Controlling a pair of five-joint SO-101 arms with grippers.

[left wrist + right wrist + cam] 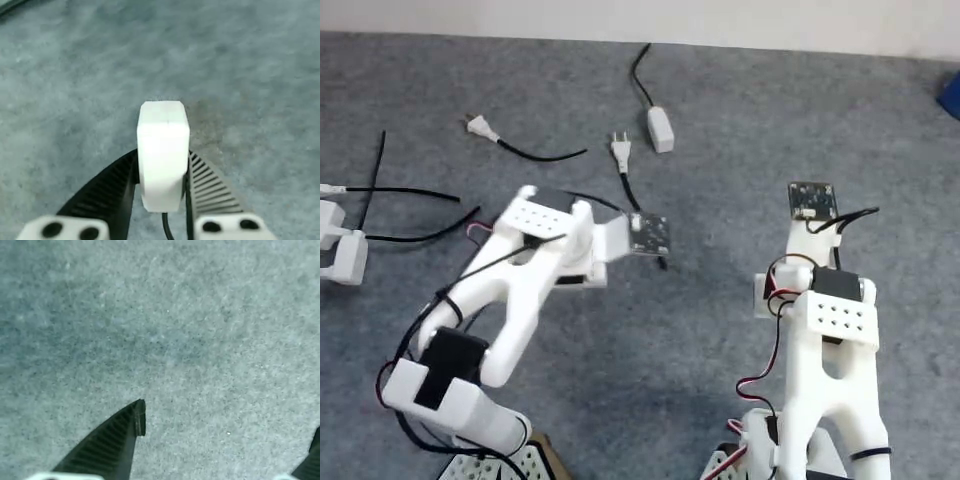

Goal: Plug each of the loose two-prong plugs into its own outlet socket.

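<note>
2 loose plugs are seen on the grey surface (740,130) in the high view. a white plug (477,126) on a black cable is laid toward the back left. a white plug (620,147) is laid nearer the middle, and its cable is led back under the wrist of the left arm (520,290). 1 white socket (660,129) is placed near this plug, apart from it, with its own cable run off toward the back edge. 2 more left-edge sockets (345,258) are set at the left border of the surface, with black cables crossing close by.

in the left wrist view, the left tool (163,157) is seen pinching a white block (163,132) between its ribbed black fingers (112,185). a thin black cable is seen leaving the block toward the tool's base. whether this block is a plug or a socket cannot be told. it is held above bare surface.

in the right wrist view, the right tool (227,425) is seen spread wide over the grey surface, with nothing between its fingers. the right arm (830,340) is held well apart from the plugs and sockets.
</note>
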